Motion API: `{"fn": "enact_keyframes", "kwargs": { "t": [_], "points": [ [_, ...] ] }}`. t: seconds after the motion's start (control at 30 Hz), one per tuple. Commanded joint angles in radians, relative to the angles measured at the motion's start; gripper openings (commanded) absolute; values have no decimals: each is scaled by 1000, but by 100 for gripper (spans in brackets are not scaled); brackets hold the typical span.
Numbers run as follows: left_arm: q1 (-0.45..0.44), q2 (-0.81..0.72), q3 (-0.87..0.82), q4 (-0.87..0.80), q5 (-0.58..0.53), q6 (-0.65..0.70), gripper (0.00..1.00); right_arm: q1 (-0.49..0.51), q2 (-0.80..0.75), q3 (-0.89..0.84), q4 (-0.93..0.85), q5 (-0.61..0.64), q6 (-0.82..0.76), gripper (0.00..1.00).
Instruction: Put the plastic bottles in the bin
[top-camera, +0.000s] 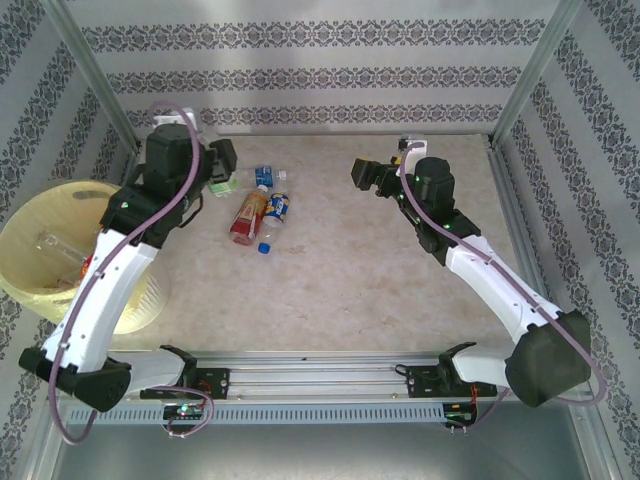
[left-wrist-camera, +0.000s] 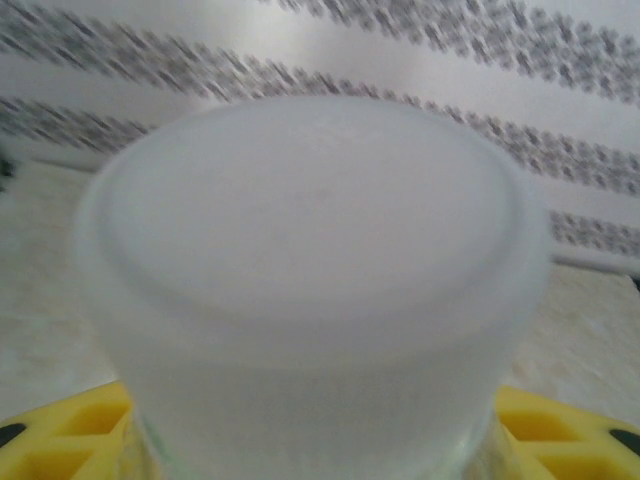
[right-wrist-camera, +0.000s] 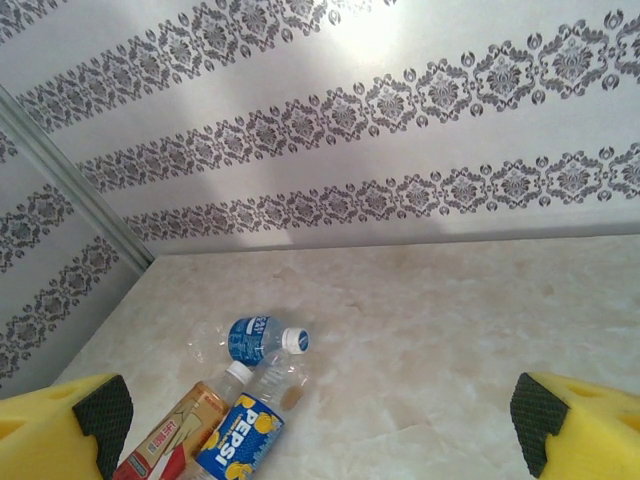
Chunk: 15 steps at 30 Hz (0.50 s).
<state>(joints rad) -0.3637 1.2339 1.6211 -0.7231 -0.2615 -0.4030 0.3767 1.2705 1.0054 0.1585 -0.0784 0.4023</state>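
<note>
left gripper clamped on bottle, right of bin, ready to carry over | right gripper jaws apart, aimed at loose bottles farther right of bin, probably the next pick

Both arms looked alike: the left arm and right arm had smooth white link shells, bulky black joint housings, and a mauve cable looping alongside. The right gripper had chunky yellow fingers with black pads.
</note>
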Motion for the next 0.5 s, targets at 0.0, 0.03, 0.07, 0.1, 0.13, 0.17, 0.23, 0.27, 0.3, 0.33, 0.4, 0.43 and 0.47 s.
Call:
{"fn": "enact_keyframes", "kwargs": {
  "t": [0.0,0.03,0.07,0.1,0.13,0.17,0.23,0.27,0.3,0.33,0.4,0.43,0.47],
  "points": [
    [28,-24,79,-122,-236,92,58,-4,31,33,34,1,43,98],
    [40,-30,91,-132,-279,106,58,-5,38,40,34,-3,49,98],
    [52,-36,100,-138,-325,122,58,-5,44,42,36,-8,53,98],
    [64,-40,109,-143,-363,133,58,-5,48,46,38,-12,57,98],
    [84,-45,117,-146,-402,148,58,-5,51,48,37,-16,62,98],
    [108,-50,122,-149,-431,162,58,-5,53,50,38,-19,65,98],
    [151,-61,121,-140,-491,193,58,-5,54,50,35,-21,69,98],
    [165,-66,114,-129,-534,219,58,-5,54,50,34,-21,70,98],
    [177,-68,110,-122,-571,236,58,-5,54,50,32,-20,69,98],
    [194,-71,102,-118,-609,252,58,-6,52,50,31,-20,69,98],
    [251,-84,85,-122,-645,263,58,-6,50,47,30,-18,67,98],
    [291,-92,72,-128,-656,258,58,-7,49,48,28,-18,68,98],
    [330,-104,55,-127,-659,256,58,-6,48,48,23,-18,65,98]
  ]
}}
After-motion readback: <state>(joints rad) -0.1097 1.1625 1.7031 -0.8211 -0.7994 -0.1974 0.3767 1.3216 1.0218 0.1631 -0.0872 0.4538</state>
